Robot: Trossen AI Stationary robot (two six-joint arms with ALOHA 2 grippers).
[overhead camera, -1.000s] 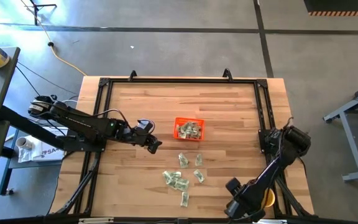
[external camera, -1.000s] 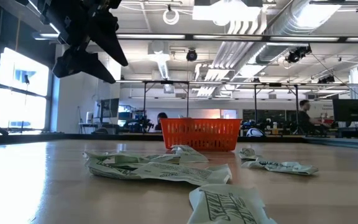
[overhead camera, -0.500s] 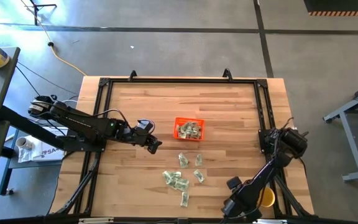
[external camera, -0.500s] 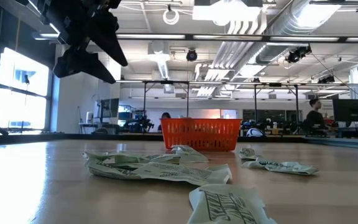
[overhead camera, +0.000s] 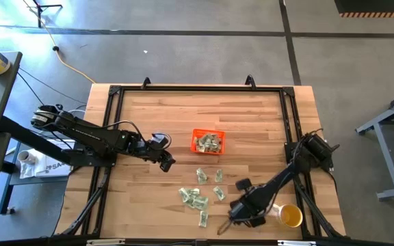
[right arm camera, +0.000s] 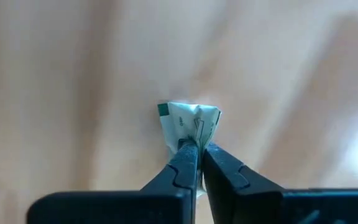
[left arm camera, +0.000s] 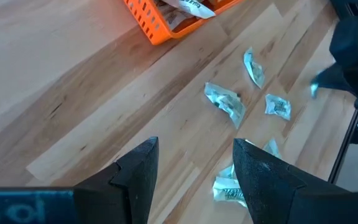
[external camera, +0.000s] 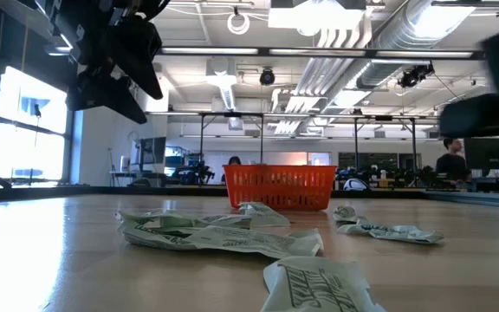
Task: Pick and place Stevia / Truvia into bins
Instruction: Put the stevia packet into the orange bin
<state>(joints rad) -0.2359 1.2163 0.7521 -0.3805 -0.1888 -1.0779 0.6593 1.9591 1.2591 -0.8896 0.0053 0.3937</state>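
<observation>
The wooden tabletop (overhead camera: 149, 109) sits on a grey concrete floor, with an open office hall visible beyond it in the low view. The orange bin (overhead camera: 208, 141) stands near the tabletop's centre and already contains several packets; more Stevia / Truvia packets (overhead camera: 195, 198) lie scattered between the bin and the near edge. The right gripper (right arm camera: 196, 163) is clamped on one crumpled packet (right arm camera: 188, 123), and sits above the near edge, beside the yellow mug (overhead camera: 291, 216). The left gripper (left arm camera: 191, 158) hovers with its fingers apart, toward the left edge from the bin. To complete the carry well, keep the fingers clamped, travel to a point directly over the bin, and release low inside its walls. Only the right wrist view confirms the grasp; the high view shows position alone.
</observation>
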